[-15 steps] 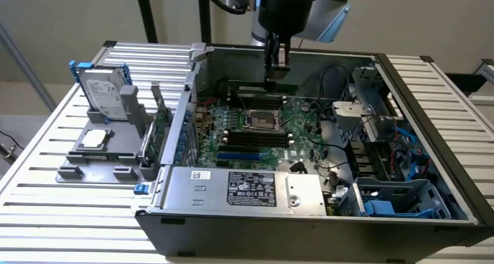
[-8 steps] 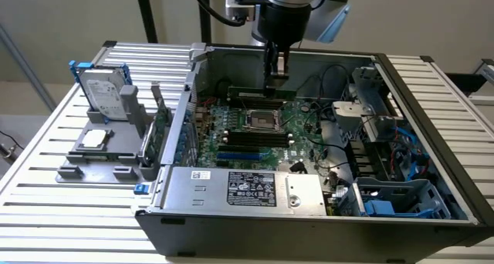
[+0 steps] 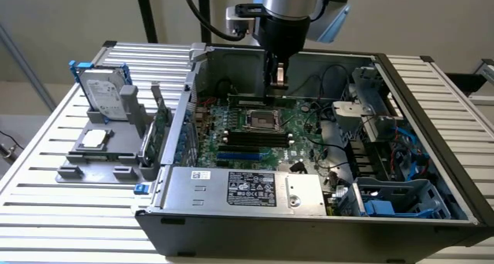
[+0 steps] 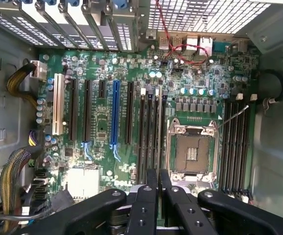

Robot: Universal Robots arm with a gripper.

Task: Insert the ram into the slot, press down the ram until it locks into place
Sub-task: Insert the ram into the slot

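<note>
My claw inside open case, fingers together. Exterior view: black slots at 7 o'clock from claw, just past silver socket, apart from claw. Wrist view: same slots run in line with fingers.

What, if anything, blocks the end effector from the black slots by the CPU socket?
Probably reachable. The end effector hangs in the open case above the board; the slots beside the CPU socket lie bare, no cable across them.
</note>
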